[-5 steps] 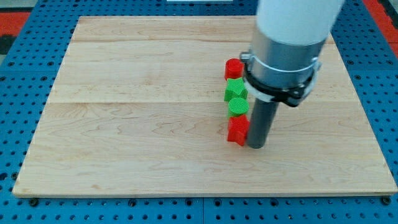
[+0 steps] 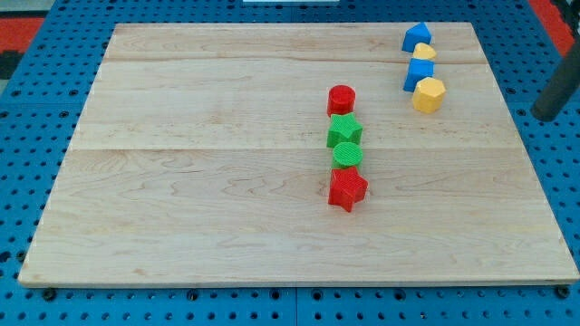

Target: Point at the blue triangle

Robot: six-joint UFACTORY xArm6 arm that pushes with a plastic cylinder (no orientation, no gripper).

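The blue triangle (image 2: 416,36) lies near the board's top right corner, at the top of a short column of blocks. Below it are a small yellow block (image 2: 425,52), a blue cube (image 2: 420,73) and a yellow hexagon (image 2: 429,94). My rod shows only as a dark bar at the view's right edge, and my tip (image 2: 546,117) sits off the board over the blue pegboard. The tip is well to the right of and below the blue triangle, touching no block.
A second column stands mid-board: a red cylinder (image 2: 341,99), a green star (image 2: 344,130), a green round block (image 2: 347,155) and a red star (image 2: 347,189). The wooden board (image 2: 199,181) rests on the blue pegboard (image 2: 562,181).
The arm has left the spot beside the red star and moved to the view's right edge, uncovering the blue and yellow column. The blocks have not moved.
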